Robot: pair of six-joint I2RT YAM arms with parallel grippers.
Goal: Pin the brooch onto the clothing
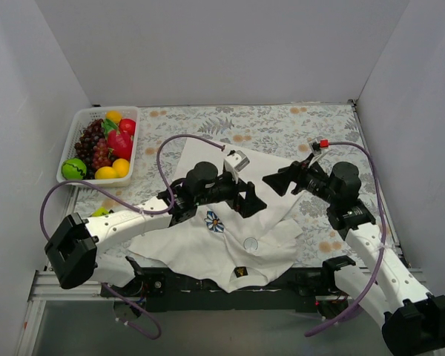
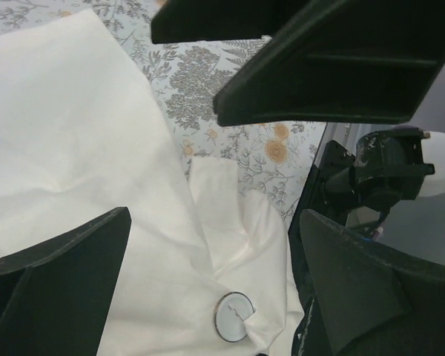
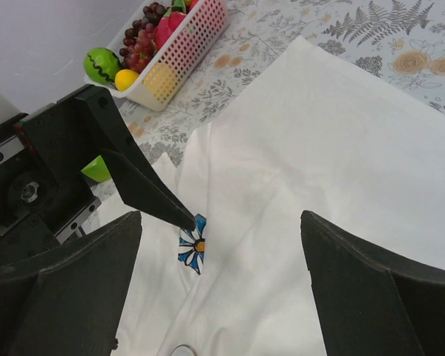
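Note:
The white T-shirt [image 1: 230,245] lies crumpled on the table, with its blue-and-white flower print [image 1: 215,221] up. The brooch [image 1: 251,243] lies on it, pale silvery face up. In the left wrist view the brooch [image 2: 233,317] shows its pin, and a small fold of cloth overlaps its lower right edge. My left gripper [image 1: 248,202] is open and empty, above the shirt behind the brooch; the left wrist view shows it [image 2: 215,219] wide open. My right gripper [image 1: 278,182] is open and empty above the shirt [image 3: 319,148]. The right wrist view shows the print [image 3: 193,243] and the brooch's rim [image 3: 182,350].
A white basket [image 1: 68,152] of fruit stands at the back left and also shows in the right wrist view [image 3: 179,61]. A green object [image 1: 100,211] lies beside the left arm. The black frame [image 1: 208,285] runs along the table's near edge under the shirt's collar.

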